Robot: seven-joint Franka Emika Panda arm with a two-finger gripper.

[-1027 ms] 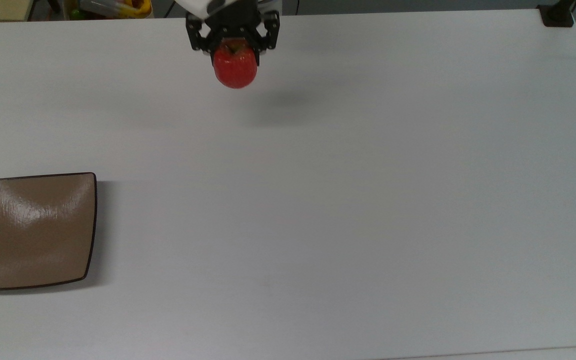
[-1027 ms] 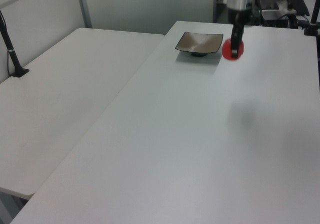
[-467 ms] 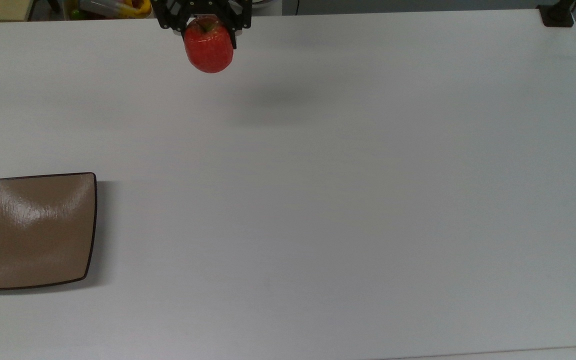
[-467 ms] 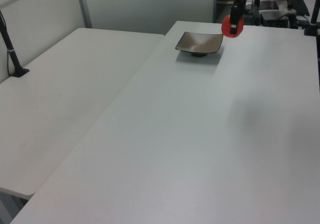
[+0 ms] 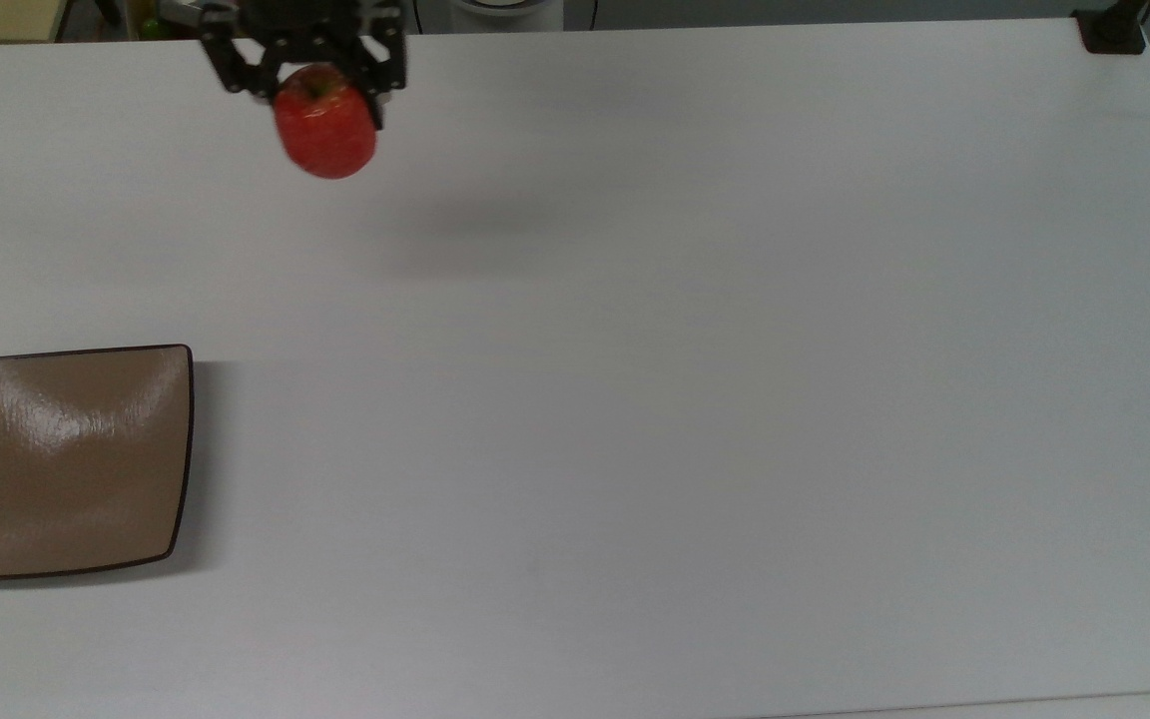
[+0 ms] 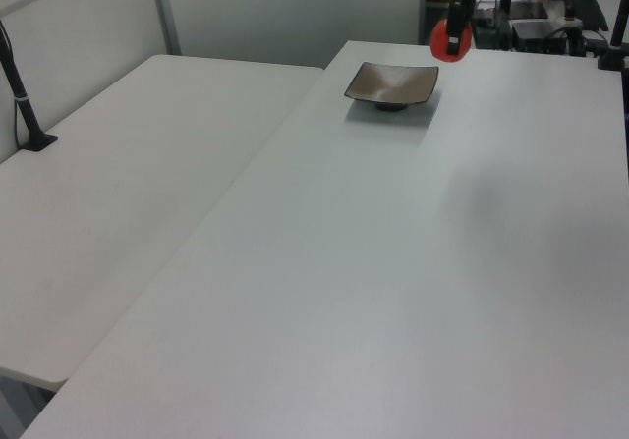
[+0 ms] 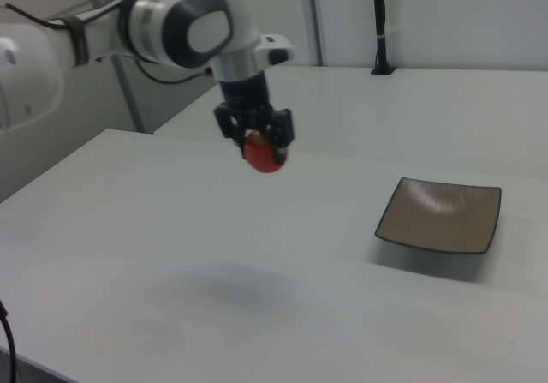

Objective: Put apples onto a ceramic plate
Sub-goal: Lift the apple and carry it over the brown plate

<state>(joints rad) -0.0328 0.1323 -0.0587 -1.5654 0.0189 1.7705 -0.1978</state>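
On my top view, reading left to right: the ceramic plate (image 5: 66,459) sits bare on the white surface (image 5: 695,399) at the top view's far left edge, its glossy tan face catching the ceiling light. Up and to the top view's right of it, well apart, my arm's gripper (image 5: 307,72) hangs above the surface near the far edge, its black fingers (image 5: 376,82) closed on the upper half of the apple (image 5: 325,135). The red fruit hangs clear of the surface, stem end up between the fingers, with a soft shadow cast on the white top further to the top view's right.

On my left view, the plate (image 6: 391,84) rests at the far end of the surface, and the apple (image 6: 444,39) is held in the air just beyond its right corner, under the gripper (image 6: 455,36).

On my right view, the white arm (image 7: 171,23) reaches in from the right view's left, the gripper (image 7: 255,134) clamped on the apple (image 7: 265,156) high above the surface, and the plate (image 7: 441,214) lies lower to the right view's right, nothing on it.
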